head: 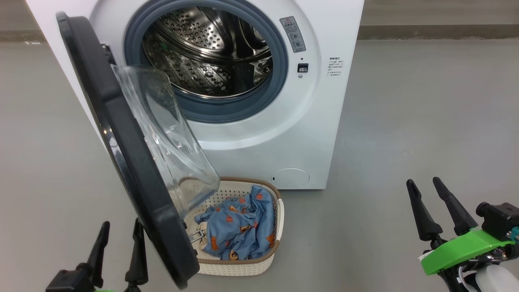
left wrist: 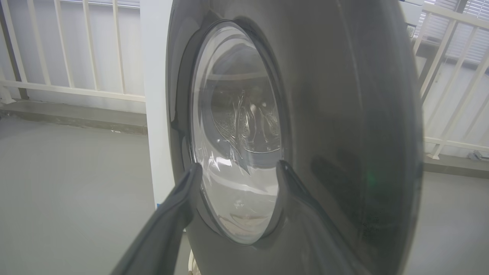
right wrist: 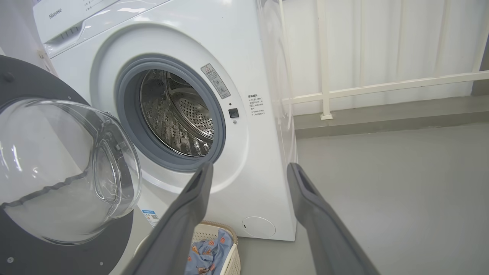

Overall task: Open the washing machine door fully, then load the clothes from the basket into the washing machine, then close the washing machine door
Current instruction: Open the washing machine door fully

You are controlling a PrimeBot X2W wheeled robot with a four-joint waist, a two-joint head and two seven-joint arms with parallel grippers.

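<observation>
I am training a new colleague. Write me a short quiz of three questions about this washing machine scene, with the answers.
1. True or false: the washing machine door is shut.
2. Where do the clothes lie? A) in the drum B) in the basket C) on the floor
3. Fill in the missing word: the left gripper and the right gripper are both ____ and hold nothing.
Key: 1 false; 2 B; 3 open.
</observation>
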